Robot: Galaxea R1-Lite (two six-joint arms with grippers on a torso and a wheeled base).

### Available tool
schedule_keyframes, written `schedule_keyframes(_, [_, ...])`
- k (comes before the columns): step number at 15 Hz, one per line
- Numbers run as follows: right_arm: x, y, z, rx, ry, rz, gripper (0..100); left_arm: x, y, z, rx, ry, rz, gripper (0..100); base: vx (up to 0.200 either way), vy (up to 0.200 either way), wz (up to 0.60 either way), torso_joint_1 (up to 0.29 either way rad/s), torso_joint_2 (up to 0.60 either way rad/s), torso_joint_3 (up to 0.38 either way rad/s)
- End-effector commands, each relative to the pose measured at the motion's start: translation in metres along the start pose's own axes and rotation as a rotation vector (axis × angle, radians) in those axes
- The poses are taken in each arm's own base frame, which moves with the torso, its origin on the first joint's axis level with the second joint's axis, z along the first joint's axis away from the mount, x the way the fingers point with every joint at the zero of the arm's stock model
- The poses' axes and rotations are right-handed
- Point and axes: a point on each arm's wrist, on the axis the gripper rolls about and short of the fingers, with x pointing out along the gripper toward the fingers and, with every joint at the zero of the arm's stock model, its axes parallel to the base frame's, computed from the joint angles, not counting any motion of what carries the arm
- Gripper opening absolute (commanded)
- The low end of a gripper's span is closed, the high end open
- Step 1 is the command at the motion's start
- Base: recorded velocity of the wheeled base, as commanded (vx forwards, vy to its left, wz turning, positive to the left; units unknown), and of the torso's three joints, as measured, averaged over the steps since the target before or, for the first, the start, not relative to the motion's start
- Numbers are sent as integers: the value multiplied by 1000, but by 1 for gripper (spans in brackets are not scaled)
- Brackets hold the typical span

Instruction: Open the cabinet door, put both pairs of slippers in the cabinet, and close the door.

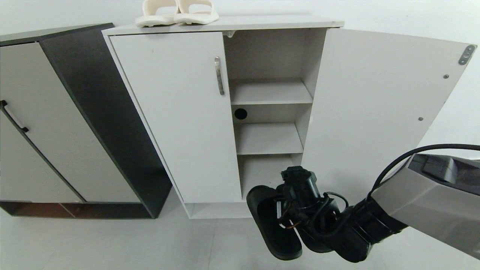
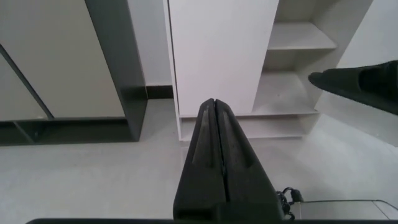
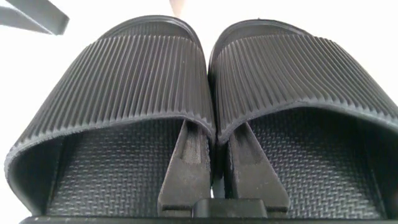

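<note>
Two black slippers (image 1: 273, 225) hang low just in front of the open side of the cabinet (image 1: 168, 112), my right gripper (image 3: 216, 149) clamped on their touching inner strap edges, which I reckon suits light, bendy, grippy rubber; left gripper (image 2: 215, 143) is closed, empty.

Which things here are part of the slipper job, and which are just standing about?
Job:
- pair of black ribbed rubber slippers, clamped in the right pincer
- pair of cream foam slippers on top of the white wooden cabinet
- its open right-hand door

Standing about:
- dark grey neighbouring cabinet with pale doors
</note>
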Motion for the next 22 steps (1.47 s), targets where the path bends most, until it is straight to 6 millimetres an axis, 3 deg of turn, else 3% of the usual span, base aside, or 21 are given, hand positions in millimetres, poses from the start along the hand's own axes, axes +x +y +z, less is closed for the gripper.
schedule_keyframes(1, [11, 10, 13, 43, -87, -76, 0, 0, 0, 0, 3, 4, 1, 0, 0, 0, 0, 7, -2, -188])
schedule_keyframes(4, [11, 18, 25, 42, -271, -122, 0, 0, 0, 0, 4, 4, 1, 0, 0, 0, 0, 7, 7, -198])
schedule_keyframes(9, [-2, 11, 40, -93, -531, -151, 0, 0, 0, 0, 7, 4, 1, 0, 0, 0, 0, 1, 0, -193])
schedule_keyframes(16, [-8, 9, 41, -70, -425, -119, 0, 0, 0, 0, 0, 4, 1, 0, 0, 0, 0, 1, 0, -29])
schedule_keyframes(22, [-8, 9, 42, -70, -424, -120, 0, 0, 0, 0, 3, 4, 1, 0, 200, 0, 0, 4, 3, -11])
